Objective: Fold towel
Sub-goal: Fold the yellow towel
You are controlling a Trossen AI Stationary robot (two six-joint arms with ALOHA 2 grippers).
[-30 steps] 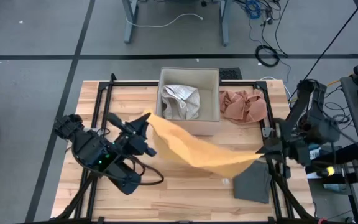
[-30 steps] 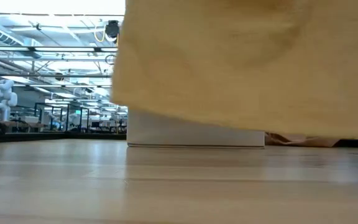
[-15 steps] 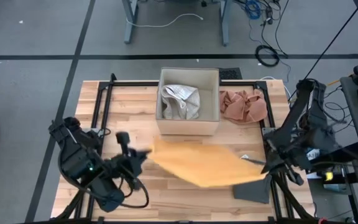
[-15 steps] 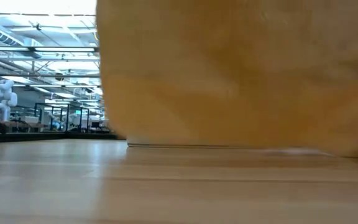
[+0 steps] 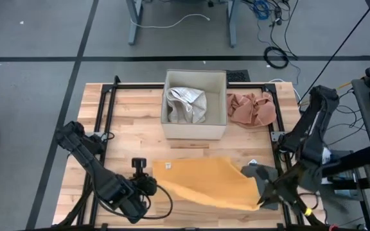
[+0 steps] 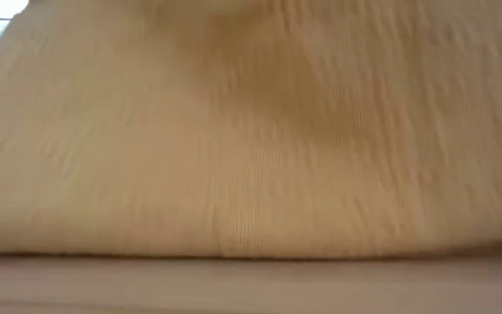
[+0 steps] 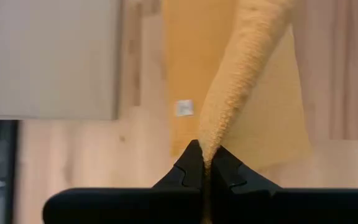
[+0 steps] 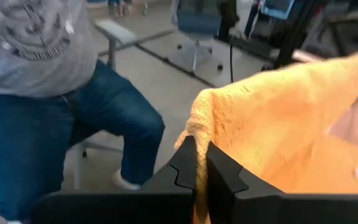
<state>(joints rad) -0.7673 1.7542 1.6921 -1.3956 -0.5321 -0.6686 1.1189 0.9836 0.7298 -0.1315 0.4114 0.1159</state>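
The left arm is reaching well above the near-left part of the table, its links running from the left edge toward the middle; the left gripper (image 5: pixel 148 184) is sitting near the front edge, its two dark fingers (image 7: pixel 188 168) pressed together and pinching a corner of the orange towel (image 5: pixel 207 179); the right arm is bending down from the right side of the table toward the near-right corner; the right gripper (image 5: pixel 262 192) is pointing left and seems to be well above the surface, fingers (image 8: pixel 185 163) clamped on another edge of the same cloth.
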